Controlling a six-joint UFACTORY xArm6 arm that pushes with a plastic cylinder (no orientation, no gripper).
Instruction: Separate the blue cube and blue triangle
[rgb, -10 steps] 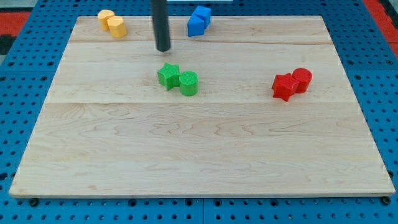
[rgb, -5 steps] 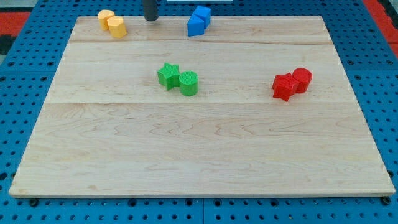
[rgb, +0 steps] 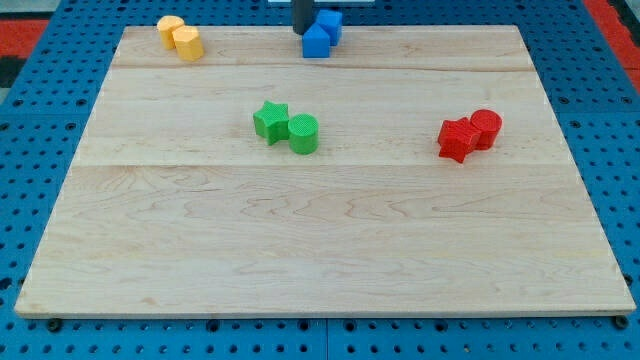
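You find my tip (rgb: 301, 32), a bare rod end effector holding nothing, touching the left side of the blue pair at the worktop's (rgb: 320, 220) top edge, the blue triangle (rgb: 316, 43) immediately right, the blue cube (rgb: 329, 22) just beyond.

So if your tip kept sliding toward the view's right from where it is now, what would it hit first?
Most likely the blue blocks: my tip sits right against the view's left side of the blue triangle, with the blue cube just behind; actual contact is hard to judge.
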